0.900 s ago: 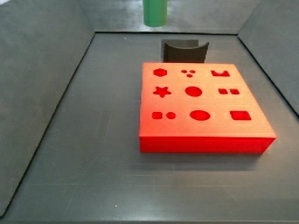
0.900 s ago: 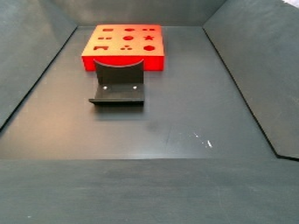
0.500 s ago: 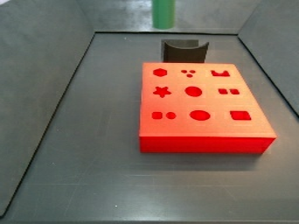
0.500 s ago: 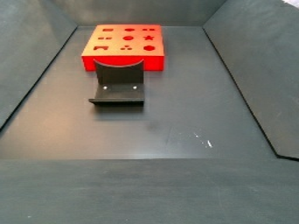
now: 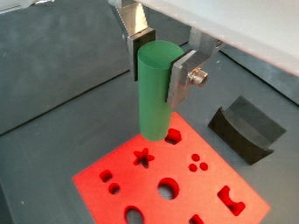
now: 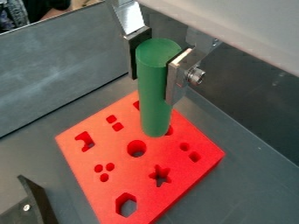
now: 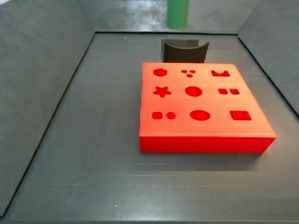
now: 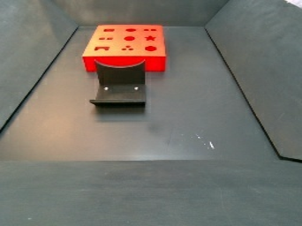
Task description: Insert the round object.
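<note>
In both wrist views my gripper [image 5: 160, 54] [image 6: 156, 54] is shut on the green cylinder peg [image 5: 153, 92] [image 6: 155, 87], which hangs upright between the silver fingers, high above the red block [image 5: 176, 179] [image 6: 140, 162]. The block's top has several cut-out holes, among them round ones [image 5: 169, 186] [image 6: 136, 150]. In a side view only the peg's lower end [image 7: 179, 12] shows at the frame's upper edge, above the far end of the red block [image 7: 201, 105]; the gripper itself is out of frame there. In a side view the block [image 8: 125, 47] shows, without peg or gripper.
A dark grey curved holder [image 7: 181, 48] [image 8: 119, 88] [image 5: 246, 129] stands on the dark floor next to the block's end. Grey walls slope up around the floor on both sides.
In a side view the peg's lower end has shifted right along the frame's upper edge, from above the block's left part toward its middle. The block and holder have not moved.
</note>
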{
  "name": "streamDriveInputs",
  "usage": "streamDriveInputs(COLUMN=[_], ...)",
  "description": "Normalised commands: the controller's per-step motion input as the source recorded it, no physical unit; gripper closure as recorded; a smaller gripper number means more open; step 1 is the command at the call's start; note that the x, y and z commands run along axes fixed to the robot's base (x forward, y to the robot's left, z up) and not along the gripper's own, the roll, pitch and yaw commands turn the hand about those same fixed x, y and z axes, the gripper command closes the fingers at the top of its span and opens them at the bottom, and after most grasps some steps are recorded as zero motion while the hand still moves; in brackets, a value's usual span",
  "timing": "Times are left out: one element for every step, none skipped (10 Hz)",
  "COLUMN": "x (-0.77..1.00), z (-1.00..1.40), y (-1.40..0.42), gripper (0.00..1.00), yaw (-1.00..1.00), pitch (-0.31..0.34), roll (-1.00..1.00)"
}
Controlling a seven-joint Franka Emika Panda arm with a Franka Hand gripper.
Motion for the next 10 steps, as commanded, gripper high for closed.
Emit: streamDriveInputs(x=[1.0,1.0,1.0,1.0,1.0,1.0,1.0,1.0,1.0,1.0], z=[-0.24,-0.3,-0.43,-0.45,-0.49,-0.41,-0.27,-0.16,-0.11,-0.18], y=[0.07,0.02,0.0,0.01,0.03,0.05,0.11,0.18,0.19,0.02], gripper=[1.0,1.0,1.0,1.0,1.0,1.0,1.0,1.0,1.0,1.0], yaw=[0.06,0.0,0.0,0.0,0.0,0.0,0.0,0.0,0.0,0.0], pitch=[0.0,0.0,0.0,0.0,-0.016,0.0,0.0,0.0,0.0,0.029], roll=[0.0,0.01,0.0,0.0,0.0,0.01,0.09,0.17,0.24,0.29])
